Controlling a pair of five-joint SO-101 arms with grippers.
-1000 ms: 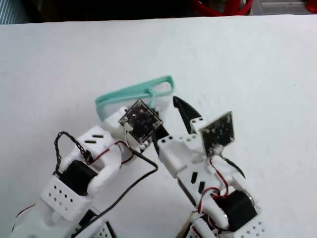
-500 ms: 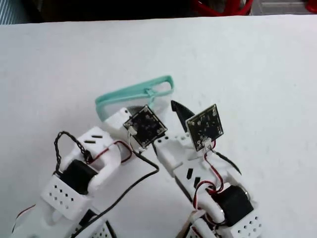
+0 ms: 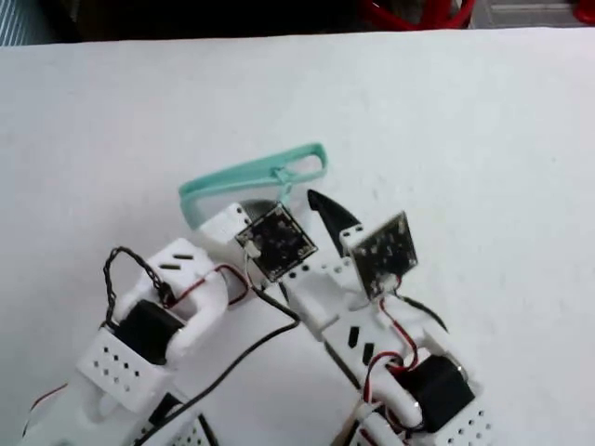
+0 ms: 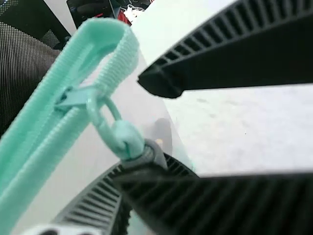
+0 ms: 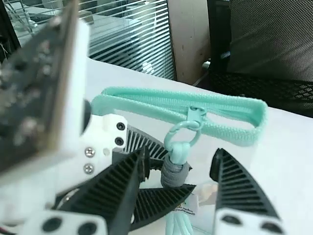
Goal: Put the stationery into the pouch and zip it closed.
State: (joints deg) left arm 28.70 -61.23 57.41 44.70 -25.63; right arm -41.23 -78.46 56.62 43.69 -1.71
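Observation:
The mint-green pouch [image 3: 251, 175] lies on the white table [image 3: 483, 139], its zipper edge facing the far side. My left gripper [image 4: 142, 169] is shut on the grey end of the zipper pull [image 4: 128, 139], which hangs by a ring from the slider [image 4: 73, 95] near the pouch's end. In the right wrist view the pouch [image 5: 215, 110] lies just ahead. My right gripper [image 5: 178, 191] is open, one black finger on each side of the pull [image 5: 175, 169]. The left gripper's ribbed fingers [image 5: 142, 147] meet at that pull. From above, a right finger [image 3: 327, 212] sits just right of the left wrist.
Both arms crowd together at the table's near middle, wrists almost touching. A black cable [image 3: 251, 344] loops between them. A red object [image 3: 418, 11] sits beyond the far edge. Bare white table spreads to the left, right and far side.
The right arm has swung left toward the pouch, bringing its fingers around the zipper pull. The left wrist has shifted slightly right and nearer, still holding the pull.

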